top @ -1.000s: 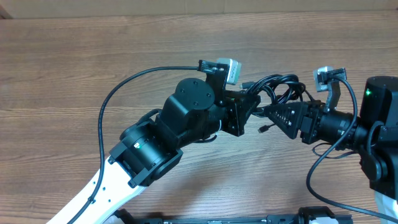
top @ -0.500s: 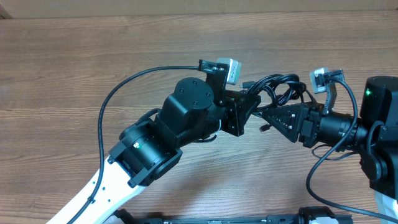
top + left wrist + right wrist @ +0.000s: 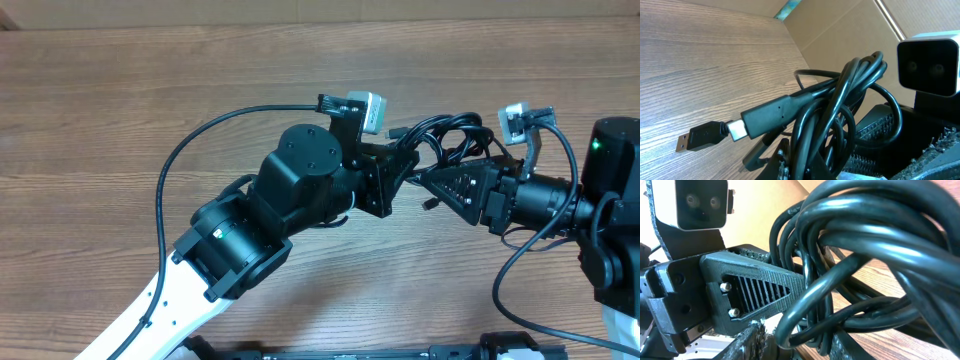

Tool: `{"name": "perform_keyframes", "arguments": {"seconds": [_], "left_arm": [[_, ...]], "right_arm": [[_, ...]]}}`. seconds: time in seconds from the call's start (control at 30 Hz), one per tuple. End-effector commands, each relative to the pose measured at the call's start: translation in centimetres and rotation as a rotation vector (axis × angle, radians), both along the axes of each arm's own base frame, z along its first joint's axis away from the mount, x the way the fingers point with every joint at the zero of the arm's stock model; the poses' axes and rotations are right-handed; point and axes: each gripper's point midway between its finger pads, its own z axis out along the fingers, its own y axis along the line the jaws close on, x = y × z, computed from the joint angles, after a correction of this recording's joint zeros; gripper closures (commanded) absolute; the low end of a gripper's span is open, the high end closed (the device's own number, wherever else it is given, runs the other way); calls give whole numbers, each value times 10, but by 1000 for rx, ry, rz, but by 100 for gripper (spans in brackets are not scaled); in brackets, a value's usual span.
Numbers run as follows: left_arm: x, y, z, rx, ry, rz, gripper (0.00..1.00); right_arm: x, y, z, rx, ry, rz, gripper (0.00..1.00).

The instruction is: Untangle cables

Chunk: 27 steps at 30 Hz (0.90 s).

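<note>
Right gripper (image 3: pixel 424 180) has nudged up and in toward the left one since a second ago, and its jaws are narrower. Left to right, we see the left gripper (image 3: pixel 398 178) clamped shut on the cables (image 3: pixel 450 138). They bunch in black loops just above the spot where both tools meet, over the wooden table (image 3: pixel 120 90). Two plug ends stick out over the wood in the left wrist view. On the right gripper, fingers (image 3: pixel 752 341) straddle several cords at a narrow gap; we cannot tell whether they pinch.

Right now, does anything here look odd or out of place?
Yes. The cables, right of centre in the overhead view, are bunched in a tangle of crossing loops; two plugs stick out loose.
</note>
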Motion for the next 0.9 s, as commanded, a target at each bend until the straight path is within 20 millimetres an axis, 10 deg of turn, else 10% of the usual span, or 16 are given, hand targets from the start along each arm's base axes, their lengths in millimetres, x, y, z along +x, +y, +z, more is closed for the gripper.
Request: {"name": "perform_keyframes", "arguments": {"seconds": [0.0,0.13,0.23,0.87], "left_arm": [[-16,-11,2,-8,8,-70,96],[-12,-16,-6,6,23,-71,96],[-11,-18,-2,-8,10,-70,96],[15,-5,3,-124,157,161,96]], "right_arm": [[-12,10,26,70,-87,102,62],[-13,12,29,80,-102,117,68],[-14,12,28,80,-94,116,96],[-55,24,37,121,-327,393,96]]}}
